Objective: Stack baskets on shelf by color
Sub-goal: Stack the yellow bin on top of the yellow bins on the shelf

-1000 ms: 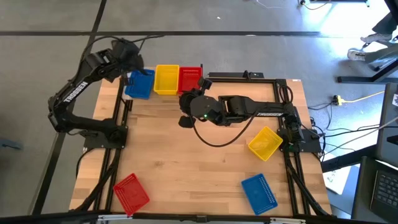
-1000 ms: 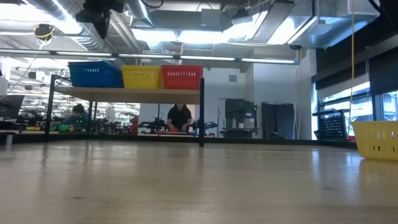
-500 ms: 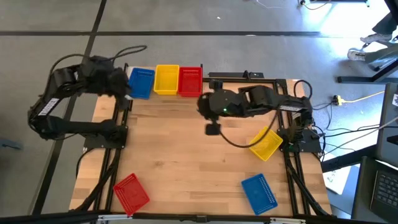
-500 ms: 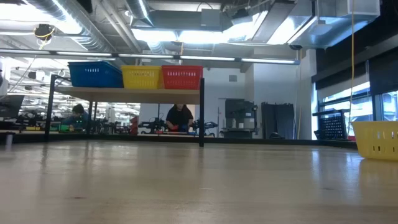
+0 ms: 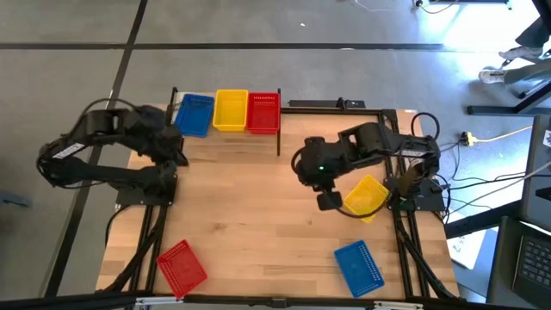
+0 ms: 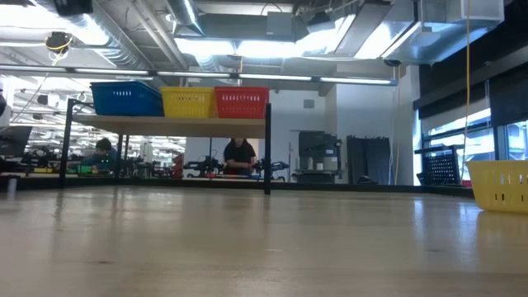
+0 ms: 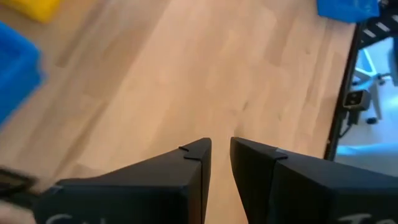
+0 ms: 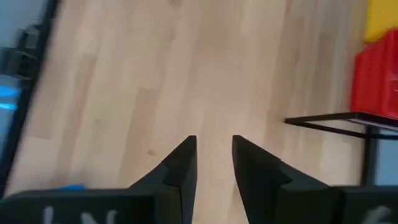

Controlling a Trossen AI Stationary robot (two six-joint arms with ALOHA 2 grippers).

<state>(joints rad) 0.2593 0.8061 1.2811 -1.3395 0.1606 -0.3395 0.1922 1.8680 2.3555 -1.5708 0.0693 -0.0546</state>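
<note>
Baskets: three stacks on the shelf [image 5: 225,134] at the desk's far edge, blue basket [image 5: 195,114], yellow basket [image 5: 230,109], red basket [image 5: 263,111] side by side, touching. The low view shows the same row on the plank: blue [image 6: 125,99], yellow [image 6: 188,102], red [image 6: 242,101].

Three loose ones remain on the desk [image 5: 250,215]: a yellow loose basket [image 5: 367,197], a blue loose basket [image 5: 357,264], and a red loose basket [image 5: 182,266] at the near left corner.

Right jaws [image 5: 326,200]: nearly closed, a narrow gap only, holding nothing (right wrist view [image 8: 212,163]). The yellow loose basket sits just beside them, on the outer side, not between the fingers. Judged next pick.

Left jaws [image 7: 220,155]: also nearly closed and empty, over bare wood near the shelf's left post; blue stack off to their side. The red loose basket is well apart from them.

Risks, as judgement:
- Right jaws must open before descending; as they stand they would strike the rim and shove the basket toward the desk's edge.
- The yellow loose basket lies skewed; a grip across a corner could let it twist.
- Placing it, a tilted basket may catch its neighbours.
</note>
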